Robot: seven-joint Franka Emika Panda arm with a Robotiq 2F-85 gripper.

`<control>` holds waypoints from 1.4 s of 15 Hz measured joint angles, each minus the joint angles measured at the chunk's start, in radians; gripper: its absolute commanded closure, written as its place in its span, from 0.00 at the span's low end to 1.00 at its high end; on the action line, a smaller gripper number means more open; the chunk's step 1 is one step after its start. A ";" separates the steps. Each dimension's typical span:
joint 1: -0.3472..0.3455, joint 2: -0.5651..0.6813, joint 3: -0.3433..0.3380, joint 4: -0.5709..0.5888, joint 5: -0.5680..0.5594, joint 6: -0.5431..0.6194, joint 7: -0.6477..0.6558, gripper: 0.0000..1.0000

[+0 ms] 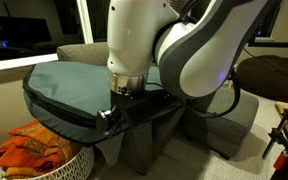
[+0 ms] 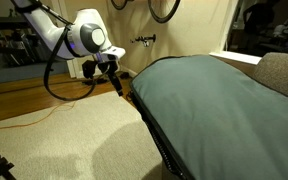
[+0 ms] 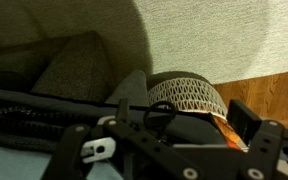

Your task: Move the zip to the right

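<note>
A large grey-blue bag (image 1: pixel 74 78) lies on a grey couch, and it also shows in an exterior view (image 2: pixel 219 100). A black zipper (image 1: pixel 64 108) runs along its edge. My gripper (image 1: pixel 117 100) is down at that edge, also seen in an exterior view (image 2: pixel 114 76). In the wrist view the gripper (image 3: pixel 182 118) has its fingers wide apart. The black ring of the zip pull (image 3: pixel 159 115) sits between them, nearer one finger. Neither finger is pressed on it.
A white woven basket (image 1: pixel 59 165) with orange cloth (image 1: pixel 29 145) stands on the floor under the bag's edge, and it also shows in the wrist view (image 3: pixel 189 92). The grey couch (image 1: pixel 84 52) holds the bag. Cables lie on the pale carpet (image 2: pixel 64 130).
</note>
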 measured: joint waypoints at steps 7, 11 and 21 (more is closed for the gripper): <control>0.103 0.104 -0.132 0.088 0.019 0.026 0.051 0.00; 0.148 0.152 -0.178 0.121 0.055 0.028 0.068 0.00; 0.257 0.222 -0.300 0.152 0.118 0.028 0.113 0.66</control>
